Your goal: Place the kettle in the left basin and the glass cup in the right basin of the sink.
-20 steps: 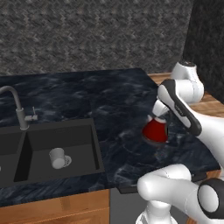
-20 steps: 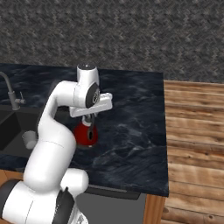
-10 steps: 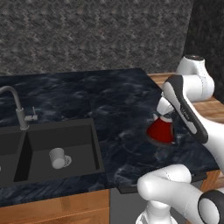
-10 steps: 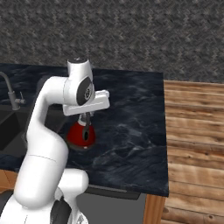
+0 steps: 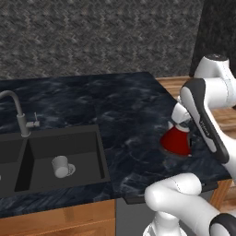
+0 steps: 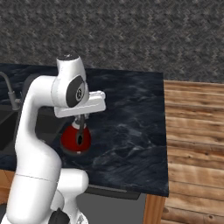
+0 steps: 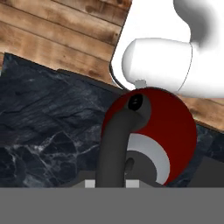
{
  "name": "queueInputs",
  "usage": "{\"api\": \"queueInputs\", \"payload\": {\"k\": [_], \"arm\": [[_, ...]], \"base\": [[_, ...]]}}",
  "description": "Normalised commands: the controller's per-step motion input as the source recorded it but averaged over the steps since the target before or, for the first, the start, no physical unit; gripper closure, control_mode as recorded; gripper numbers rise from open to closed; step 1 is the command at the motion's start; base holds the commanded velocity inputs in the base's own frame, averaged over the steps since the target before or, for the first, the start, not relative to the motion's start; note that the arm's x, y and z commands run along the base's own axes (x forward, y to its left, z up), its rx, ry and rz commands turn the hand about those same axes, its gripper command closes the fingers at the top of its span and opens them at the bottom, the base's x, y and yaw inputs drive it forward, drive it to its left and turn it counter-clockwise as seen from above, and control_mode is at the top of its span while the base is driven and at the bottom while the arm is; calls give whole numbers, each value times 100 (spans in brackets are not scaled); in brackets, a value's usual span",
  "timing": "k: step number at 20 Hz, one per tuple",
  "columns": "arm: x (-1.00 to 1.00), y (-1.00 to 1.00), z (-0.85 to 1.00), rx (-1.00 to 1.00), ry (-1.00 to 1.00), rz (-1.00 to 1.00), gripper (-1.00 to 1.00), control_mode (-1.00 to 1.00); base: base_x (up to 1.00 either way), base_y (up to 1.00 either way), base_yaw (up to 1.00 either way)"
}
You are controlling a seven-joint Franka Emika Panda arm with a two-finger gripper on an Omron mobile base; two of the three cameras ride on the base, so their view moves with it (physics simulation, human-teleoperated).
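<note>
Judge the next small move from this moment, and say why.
Probably carry the squat red kettle left toward the matte-black left basin: the gripper is shut on its handle, it sits just above the dark marble counter, and the pale glass cup already lies in the right basin.

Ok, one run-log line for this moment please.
hand: shut on kettle handle | kettle: just above counter, right of sink | glass cup: in right basin | left basin: kettle not yet in

Arm bent low, jaws nearly closed

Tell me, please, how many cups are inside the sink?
1. The glass cup lies in the right basin. The left basin is partly cut off, so more may be hidden.
</note>
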Motion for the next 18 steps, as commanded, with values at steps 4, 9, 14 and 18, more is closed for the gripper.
{"api": "queueInputs", "payload": {"k": [4, 9, 14, 18], "arm": [[-47, 0, 16, 0, 0, -3, 100, -100], [-34, 0, 4, 0, -1, 0, 100, -100], [0, 0, 0, 0, 0, 0, 100, 100], [0, 0, 0, 0, 0, 0, 100, 100]], "base": [[0, 0, 0], [0, 0, 0], [-42, 0, 0], [-58, 15, -1]]}}
